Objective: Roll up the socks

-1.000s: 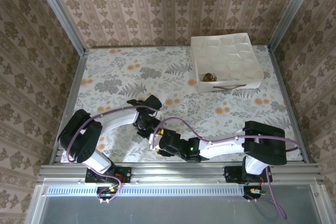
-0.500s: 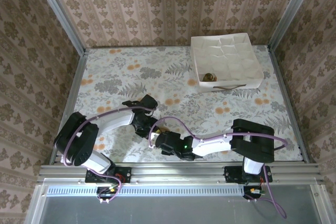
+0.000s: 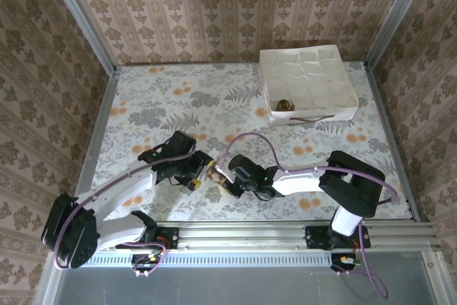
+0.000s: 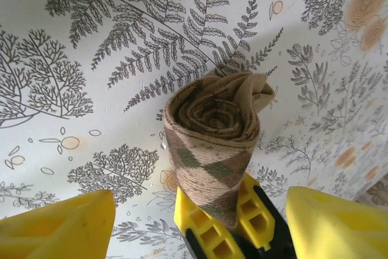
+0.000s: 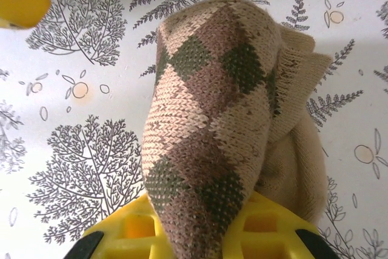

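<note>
1. Top external: the argyle sock [image 3: 213, 173], a small roll, sits half hidden between the left gripper [image 3: 197, 180] and right gripper [image 3: 223, 178], near the table's [image 3: 143, 105] front edge.
2. Left wrist: the left jaws stand wide apart, and their fingers [image 4: 60, 228] are cropped by the frame.
3. Right wrist: the right jaws pinch the roll, with their tips buried under the fabric.

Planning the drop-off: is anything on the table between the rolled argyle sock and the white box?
Nothing visible does: bare table lies between the argyle sock, clamped in the right hand, and the white box.
</note>
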